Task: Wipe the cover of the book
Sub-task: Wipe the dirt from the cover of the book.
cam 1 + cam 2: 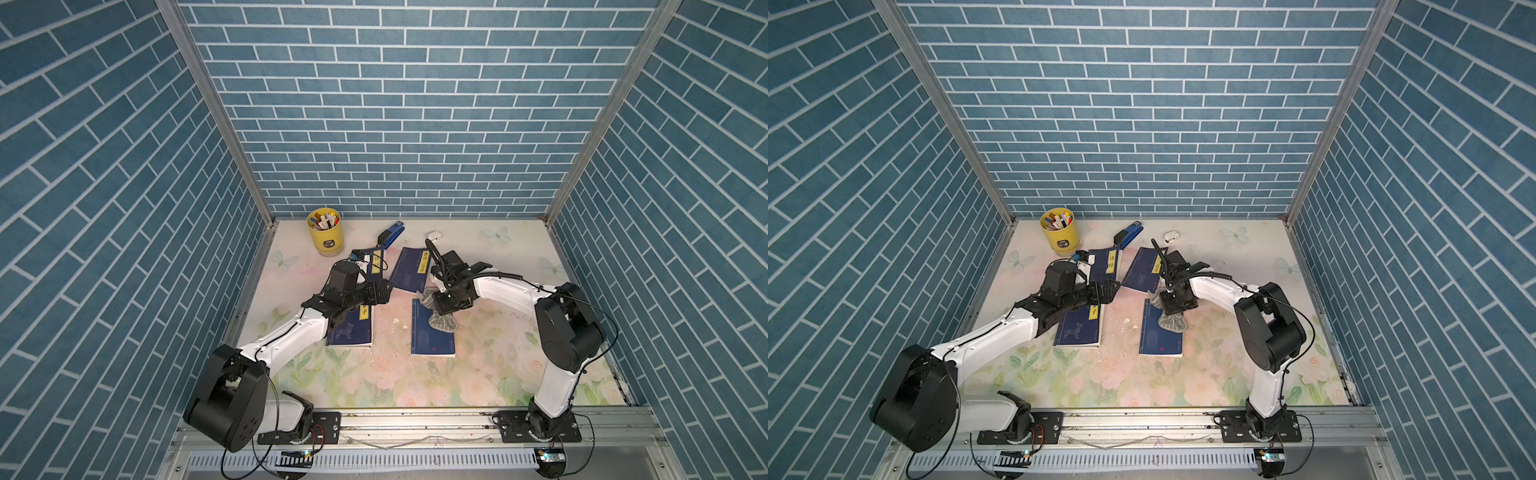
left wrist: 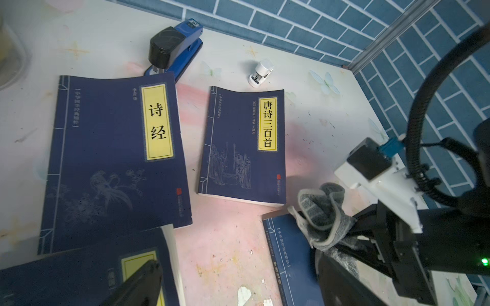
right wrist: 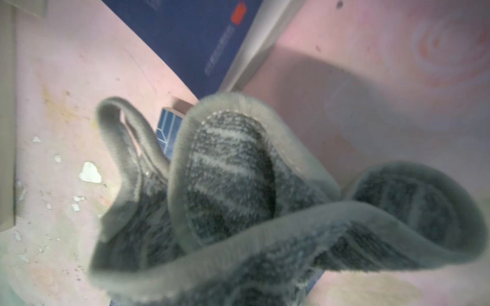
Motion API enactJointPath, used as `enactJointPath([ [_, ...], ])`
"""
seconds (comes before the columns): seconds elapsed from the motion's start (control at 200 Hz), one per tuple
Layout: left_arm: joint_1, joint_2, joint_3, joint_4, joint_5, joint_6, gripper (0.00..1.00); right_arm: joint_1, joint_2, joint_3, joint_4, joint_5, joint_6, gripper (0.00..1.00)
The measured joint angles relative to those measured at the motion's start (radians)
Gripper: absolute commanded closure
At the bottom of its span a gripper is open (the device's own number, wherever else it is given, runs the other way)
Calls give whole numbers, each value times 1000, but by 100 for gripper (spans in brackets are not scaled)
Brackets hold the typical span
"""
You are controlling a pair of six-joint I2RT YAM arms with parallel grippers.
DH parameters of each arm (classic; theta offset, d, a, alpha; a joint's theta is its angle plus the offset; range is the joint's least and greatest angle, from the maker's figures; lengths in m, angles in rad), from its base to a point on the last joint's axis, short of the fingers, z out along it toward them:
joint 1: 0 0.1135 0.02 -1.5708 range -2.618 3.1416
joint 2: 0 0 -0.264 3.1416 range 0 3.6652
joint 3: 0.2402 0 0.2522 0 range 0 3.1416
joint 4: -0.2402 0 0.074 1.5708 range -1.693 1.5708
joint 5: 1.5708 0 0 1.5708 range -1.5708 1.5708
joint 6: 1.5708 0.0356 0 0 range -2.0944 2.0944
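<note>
- Four dark-blue paperback books with yellow title labels are lying on the pale flowered tabletop [image 1: 498,365]. The one being wiped, the near-right book [image 1: 432,343], is sitting flat and cover up, right of centre.
- The right gripper [image 1: 441,307] is clenching a grey striped terry cloth [image 1: 442,323], which is hanging down onto the far end of that cover. In the right wrist view the cloth [image 3: 230,172] is bunching in folds rather than spreading flat.
- I am judging the wipe as barely under way: the cloth is touching the far end only, and the near stretch of cover is lying bare.
- The left gripper [image 1: 380,291] is hovering released, jaws wide and grasping nothing, over the far end of the near-left book [image 1: 351,330], left of the cloth and not touching it.
- White flakes [image 1: 395,321] are littering the table between the two near books, so a leftward stroke is likely risking dragging them in.
- The far-right book [image 1: 409,270] is lying just beyond the cloth, crowding any far stroke.
- The far-left book [image 2: 116,159], a blue stapler [image 1: 392,232], a yellow pen cup [image 1: 326,235] and a small white gadget [image 1: 433,235] are sitting farther back, out of the way.
</note>
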Motion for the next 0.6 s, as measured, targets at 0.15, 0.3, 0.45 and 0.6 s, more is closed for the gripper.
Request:
enactJointPath([
  [0.15, 6, 5, 0, -1, -28, -3, 3, 21, -2, -31, 31, 1, 18, 100],
  [0.3, 7, 6, 0, 0, -48, -7, 3, 75, -56, -111, 68, 0, 56, 100],
  [0.45, 11, 6, 0, 1, -63, -11, 3, 166, -138, -214, 79, -7, 114, 100],
  [0.6, 14, 7, 0, 4, -71, -19, 3, 185, -196, -290, 111, -26, 160, 100],
])
